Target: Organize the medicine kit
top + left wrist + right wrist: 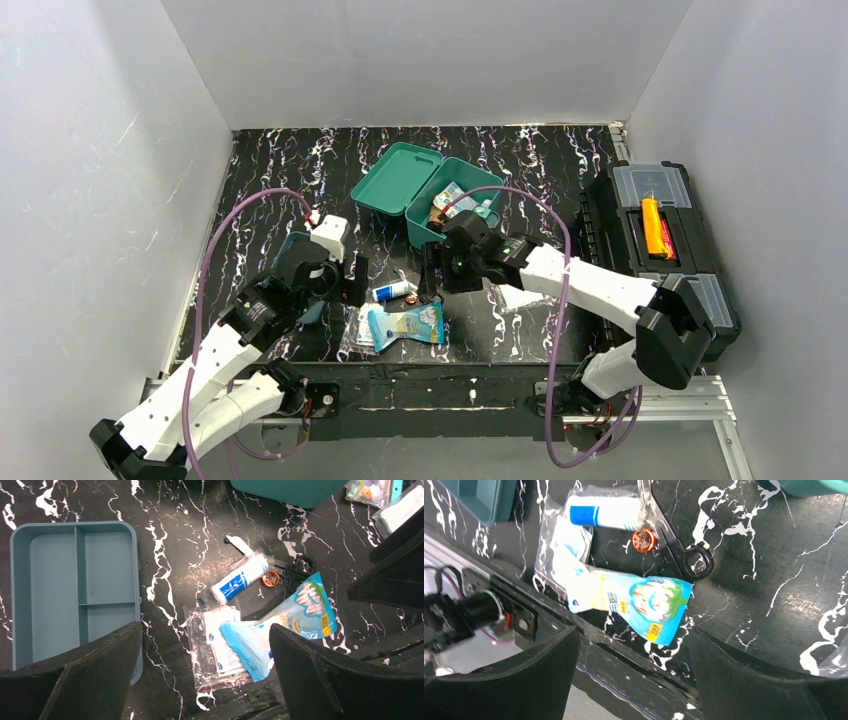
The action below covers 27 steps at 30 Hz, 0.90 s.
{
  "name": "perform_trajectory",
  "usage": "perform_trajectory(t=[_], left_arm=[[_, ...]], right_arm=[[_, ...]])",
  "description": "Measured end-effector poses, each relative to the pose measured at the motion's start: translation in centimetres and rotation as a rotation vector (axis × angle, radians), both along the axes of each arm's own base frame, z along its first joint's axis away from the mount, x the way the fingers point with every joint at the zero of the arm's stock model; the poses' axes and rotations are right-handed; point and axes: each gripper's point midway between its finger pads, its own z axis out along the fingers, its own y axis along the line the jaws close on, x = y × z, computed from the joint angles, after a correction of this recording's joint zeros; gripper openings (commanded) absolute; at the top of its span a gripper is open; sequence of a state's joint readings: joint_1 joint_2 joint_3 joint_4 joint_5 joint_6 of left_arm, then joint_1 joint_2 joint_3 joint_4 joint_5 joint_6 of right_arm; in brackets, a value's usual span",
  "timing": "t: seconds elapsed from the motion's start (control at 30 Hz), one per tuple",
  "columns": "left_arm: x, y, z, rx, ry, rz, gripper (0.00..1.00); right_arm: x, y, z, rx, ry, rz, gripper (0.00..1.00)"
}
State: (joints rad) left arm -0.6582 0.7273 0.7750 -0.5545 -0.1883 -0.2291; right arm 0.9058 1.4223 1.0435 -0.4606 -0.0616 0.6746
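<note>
The teal medicine kit [455,215] stands open at the back centre, its lid [395,178] laid back and packets inside. Its blue-teal inner tray [75,590] lies empty on the table to the left. Between them lie a white tube with a blue label [240,582], a small orange cap [270,578], black scissors [295,567], a blue pouch [300,615] and a clear bag of sachets [217,645]. My left gripper [205,630] hovers open above the clear bag. My right gripper [633,635] hangs open and empty over the pouch [639,600].
A black toolbox [660,235] with clear lids and an orange item inside stands at the right edge. The two grippers [352,280] [440,272] are close together over the loose items. The table's front rail [430,385] runs just below the pouch.
</note>
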Motion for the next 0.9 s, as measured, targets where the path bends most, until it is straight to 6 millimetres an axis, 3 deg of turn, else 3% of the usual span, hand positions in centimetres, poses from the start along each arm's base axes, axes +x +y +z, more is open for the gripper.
perform_trajectory(t=[0.33, 0.67, 0.9], left_arm=[[0.3, 1.9, 0.4, 0.035, -0.039, 0.087, 0.98], [0.4, 3.9, 1.1, 0.059, -0.076, 0.183, 0.98], [0.4, 4.9, 2.1, 0.045, -0.123, 0.230, 0.98]], right_arm=[[1.2, 2.2, -1.9, -0.028, 0.092, -0.196, 0.87], [0.8, 5.2, -3.7, -0.017, 0.202, -0.364, 0.87], [2.2, 7.7, -4.2, 0.005, 0.248, -0.445, 0.87]])
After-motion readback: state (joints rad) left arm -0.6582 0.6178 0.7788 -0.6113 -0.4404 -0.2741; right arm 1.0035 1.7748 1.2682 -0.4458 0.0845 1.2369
